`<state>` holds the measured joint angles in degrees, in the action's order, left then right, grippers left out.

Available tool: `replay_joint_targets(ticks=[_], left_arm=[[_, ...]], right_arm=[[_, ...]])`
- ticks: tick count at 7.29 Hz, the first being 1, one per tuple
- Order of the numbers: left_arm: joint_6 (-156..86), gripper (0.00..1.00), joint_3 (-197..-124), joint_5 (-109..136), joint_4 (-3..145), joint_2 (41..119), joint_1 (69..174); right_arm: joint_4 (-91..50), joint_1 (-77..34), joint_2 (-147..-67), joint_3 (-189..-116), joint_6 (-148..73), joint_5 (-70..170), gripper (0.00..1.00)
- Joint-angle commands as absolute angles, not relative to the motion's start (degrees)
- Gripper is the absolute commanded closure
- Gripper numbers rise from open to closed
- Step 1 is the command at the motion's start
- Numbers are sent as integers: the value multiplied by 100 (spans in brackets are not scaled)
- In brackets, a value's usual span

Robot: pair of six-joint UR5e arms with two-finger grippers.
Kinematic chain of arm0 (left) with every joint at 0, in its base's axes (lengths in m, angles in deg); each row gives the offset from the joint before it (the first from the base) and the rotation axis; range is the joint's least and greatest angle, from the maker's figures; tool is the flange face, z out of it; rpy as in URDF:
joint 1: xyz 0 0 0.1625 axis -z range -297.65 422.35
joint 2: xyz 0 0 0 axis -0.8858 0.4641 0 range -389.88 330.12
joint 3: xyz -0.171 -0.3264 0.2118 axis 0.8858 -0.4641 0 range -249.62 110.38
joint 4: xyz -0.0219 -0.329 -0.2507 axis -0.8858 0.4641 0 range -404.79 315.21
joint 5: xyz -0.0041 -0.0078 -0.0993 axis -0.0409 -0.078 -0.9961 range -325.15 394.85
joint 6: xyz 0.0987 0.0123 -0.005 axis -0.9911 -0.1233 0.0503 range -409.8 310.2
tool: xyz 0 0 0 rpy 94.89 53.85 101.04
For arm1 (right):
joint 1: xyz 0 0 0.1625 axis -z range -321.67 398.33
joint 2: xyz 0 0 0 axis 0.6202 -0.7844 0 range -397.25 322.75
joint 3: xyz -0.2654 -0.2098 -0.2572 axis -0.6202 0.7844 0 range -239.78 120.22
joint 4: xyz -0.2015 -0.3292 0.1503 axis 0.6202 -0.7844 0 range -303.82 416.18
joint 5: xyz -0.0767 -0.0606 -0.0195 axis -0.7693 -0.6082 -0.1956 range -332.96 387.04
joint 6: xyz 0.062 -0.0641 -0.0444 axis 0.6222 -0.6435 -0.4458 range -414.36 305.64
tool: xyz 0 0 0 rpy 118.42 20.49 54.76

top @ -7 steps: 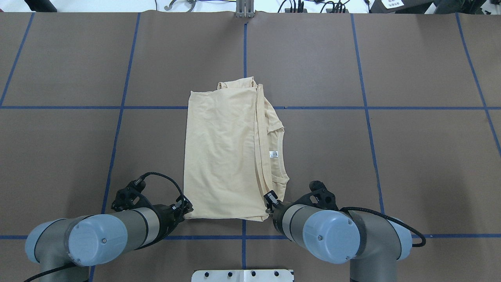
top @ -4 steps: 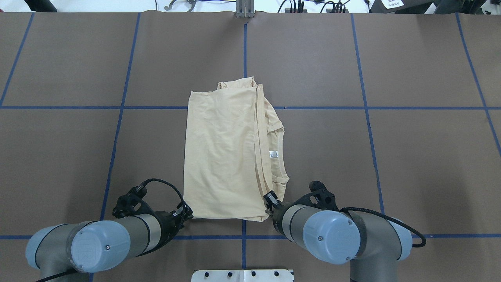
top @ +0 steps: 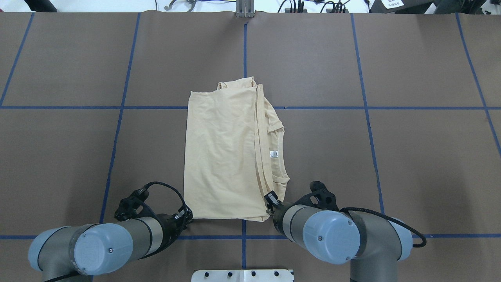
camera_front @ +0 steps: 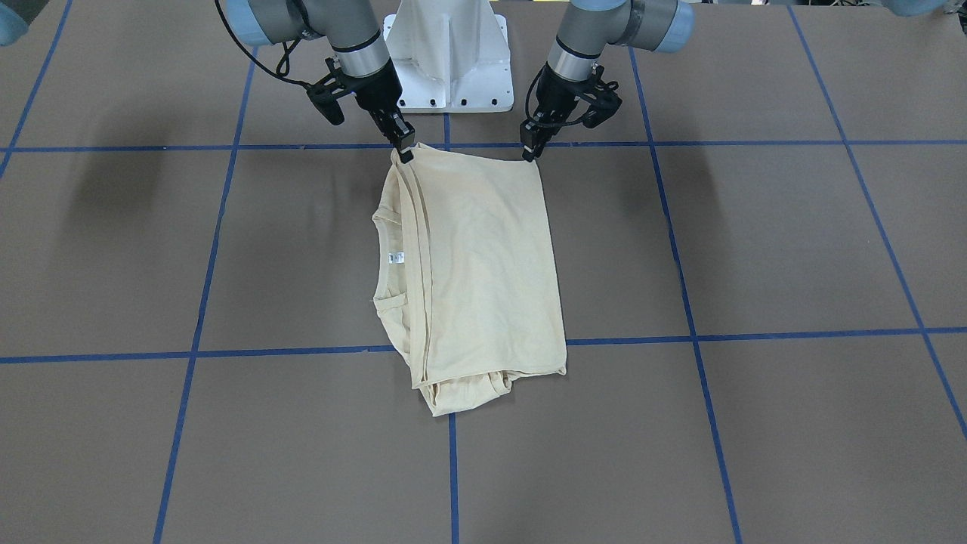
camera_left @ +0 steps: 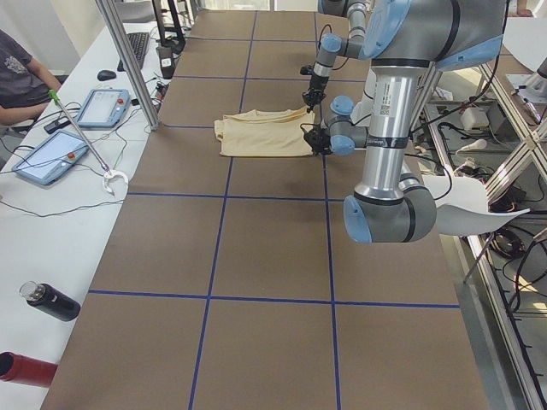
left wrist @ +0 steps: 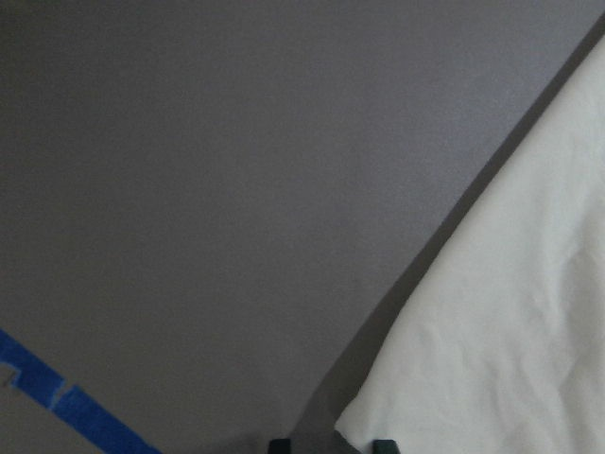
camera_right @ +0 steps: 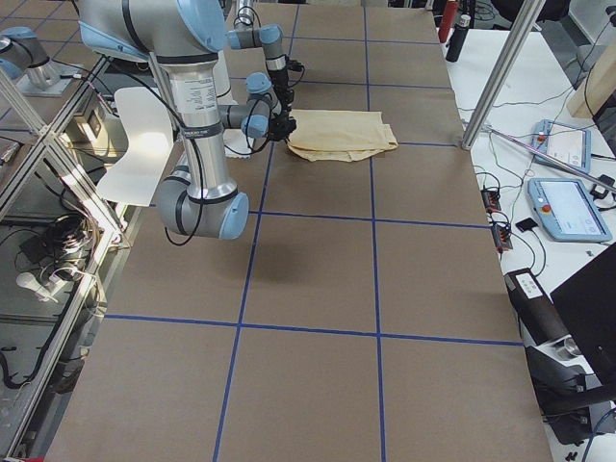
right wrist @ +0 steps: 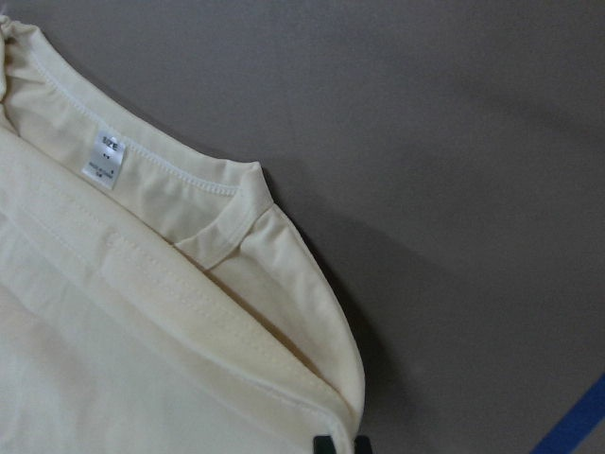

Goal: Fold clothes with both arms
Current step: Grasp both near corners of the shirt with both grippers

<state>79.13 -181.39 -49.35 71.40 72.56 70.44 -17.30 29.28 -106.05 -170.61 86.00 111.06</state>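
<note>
Overhead exterior: left arm (top: 117, 239) drawn back slightly; T-shirt (top: 223, 156) unmoved.

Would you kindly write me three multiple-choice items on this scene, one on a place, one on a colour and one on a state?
1. Where are the left hand and right hand? A. At the T-shirt's near corners. B. At its far edge. C. Above its middle.
2. What colour are the tape lines on the table? A. Red. B. White. C. Blue.
3. How is the T-shirt? A. Hanging in the air. B. Folded, lying flat. C. Bunched in a ball.
Answers: 1 A, each is at a corner nearest the robot; 2 C, blue lines cross the brown top; 3 B, it lies flat, neck label showing.
</note>
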Motion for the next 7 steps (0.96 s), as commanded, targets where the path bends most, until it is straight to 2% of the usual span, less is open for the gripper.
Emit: replay_joint_targets(ticks=[1,5,6,7], left_arm=[[7931,100,-18203,-4944,7140,7321,7061],[7923,100,-18450,-4953,7105,7242,7096],[7957,57,-18397,-4918,7131,7294,7131],[8201,43,-18501,-4848,7193,7304,7279]], right_arm=[[-1765,2928,-10598,-17061,8600,11106,100],[-1765,2919,-10607,-17070,8600,11106,100],[-1765,2928,-10641,-17070,8600,11106,100],[-1765,2928,-10642,-17070,8592,11106,100]])
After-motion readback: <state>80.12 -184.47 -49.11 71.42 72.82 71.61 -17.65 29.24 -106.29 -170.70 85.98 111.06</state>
